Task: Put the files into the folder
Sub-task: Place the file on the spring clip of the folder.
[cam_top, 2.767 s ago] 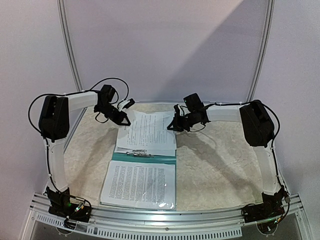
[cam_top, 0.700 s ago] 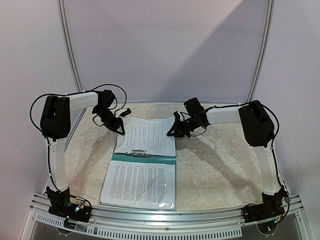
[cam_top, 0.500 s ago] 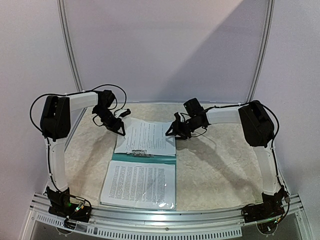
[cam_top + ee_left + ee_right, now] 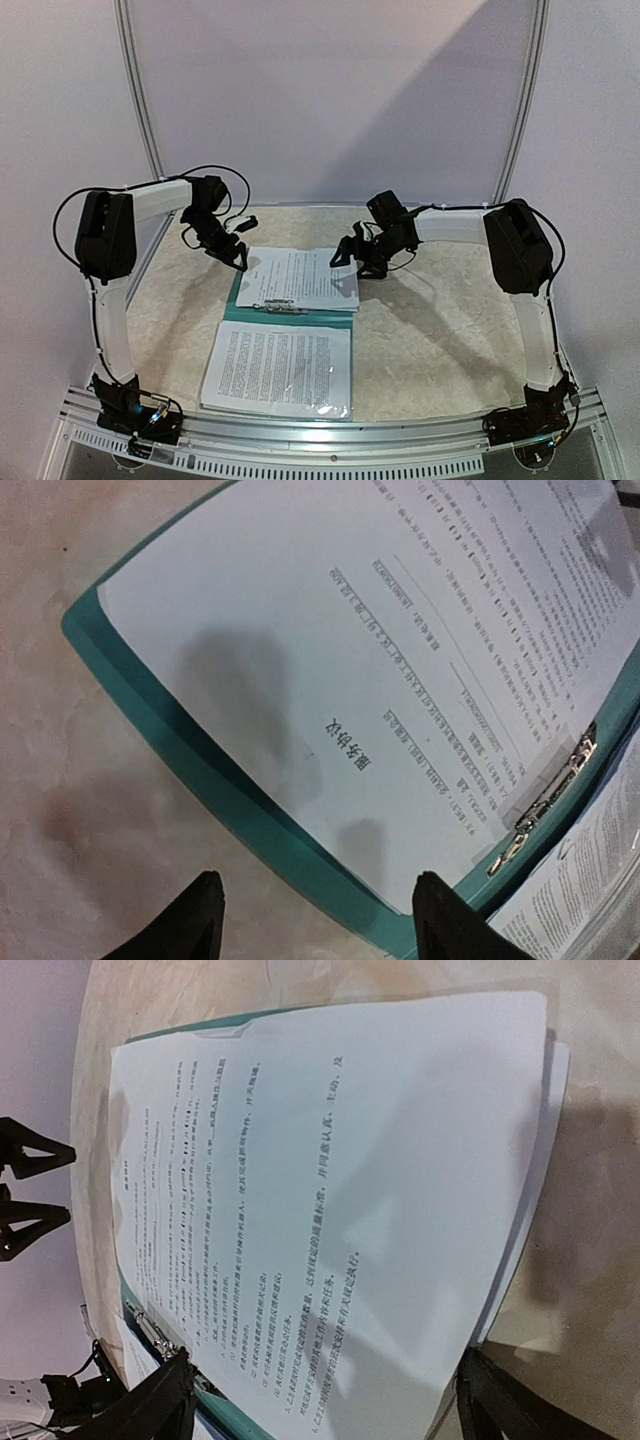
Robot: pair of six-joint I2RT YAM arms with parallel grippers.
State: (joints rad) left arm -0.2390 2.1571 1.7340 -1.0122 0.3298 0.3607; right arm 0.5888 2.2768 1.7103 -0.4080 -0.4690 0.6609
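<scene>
Files (image 4: 300,275), white sheets of dense print, are lying on the far half of the open teal folder (image 4: 238,292), which is resting flat in the middle of the table (image 4: 440,320). I am hovering my left gripper (image 4: 236,257) just over the stack's far left corner and my right gripper (image 4: 354,263) beside its far right corner. Both pairs of jaws are standing wide apart and neither is holding anything; each wrist view is showing only bare fingertips with paper beyond them.

The left wrist view is showing a teal border running round the corner of the stack, so on that side the sheets are sitting inside the cover's outline. The right wrist view is showing the stack slightly fanned, with lower sheets peeking out along one edge. The silver clip (image 4: 280,306) is sitting at the near edge of the stack, by the fold; whether it is gripping the paper I cannot tell. Another printed sheet (image 4: 280,368) is lying nearer my bases, just past the clip, and I cannot tell whether a cover is lying beneath it.

I am judging the main placement as done: the files are on the folder. What is looking left is squaring the fanned edges, perhaps securing them under the clip, dealing with the near sheet, and closing the cover.
</scene>
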